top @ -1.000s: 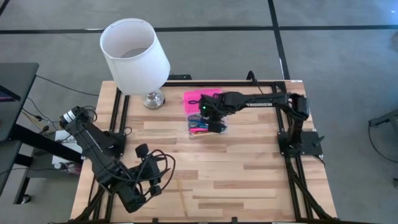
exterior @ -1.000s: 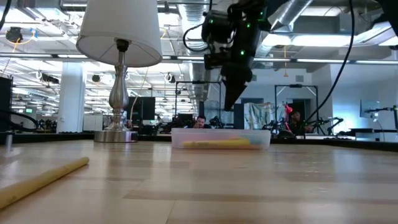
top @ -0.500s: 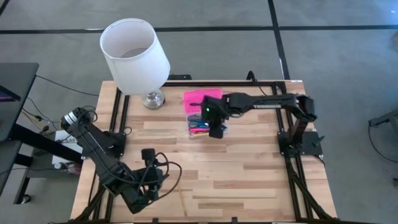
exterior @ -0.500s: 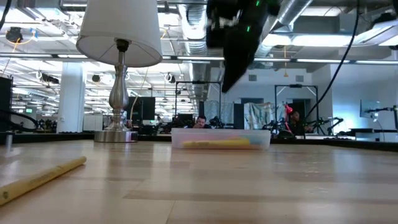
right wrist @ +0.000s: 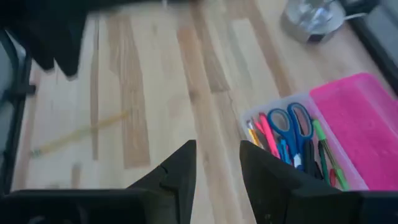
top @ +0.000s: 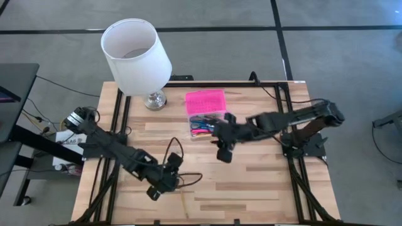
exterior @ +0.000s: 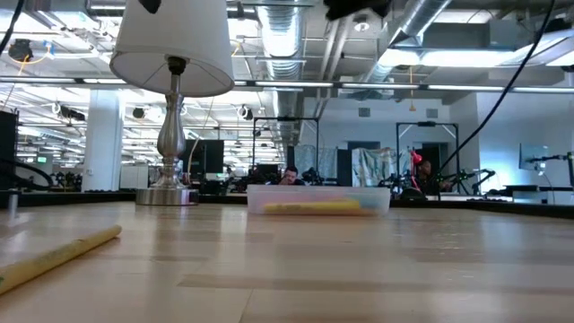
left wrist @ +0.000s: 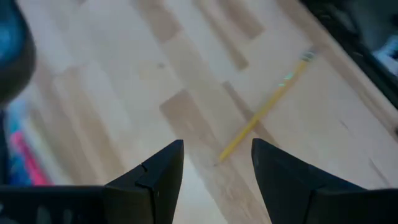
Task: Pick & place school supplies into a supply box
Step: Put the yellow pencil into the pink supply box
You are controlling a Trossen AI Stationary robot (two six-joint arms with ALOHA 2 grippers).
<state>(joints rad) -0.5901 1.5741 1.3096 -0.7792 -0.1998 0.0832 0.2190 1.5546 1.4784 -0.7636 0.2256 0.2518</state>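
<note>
Right gripper (top: pixel 221 154) hangs spread just beside the clear supply box (top: pixel 207 125) — pens and scissors (right wrist: pixel 291 127) inside. Left gripper (left wrist: pixel 214 163), spread, hovers near a lone yellow pencil (left wrist: pixel 264 112), well apart from the box.

Tabletop (top: pixel 251 182): pale wood planks
Far edge: lamp (top: pixel 137 58), open supply box (top: pixel 206 119) of school supplies
Near-left: lone yellow pencil (top: pixel 184 202)

Right gripper (top: pixel 223 152) is pulling away from supply box (top: pixel 207 123), swinging out over bare table (top: pixel 264 176), rising out of low view, fingers (right wrist: pixel 180 171) now parted. Left gripper (top: pixel 164 182) is lowering toward near table edge, closing on yellow pencil (left wrist: pixel 264 112), jaws apart.
</note>
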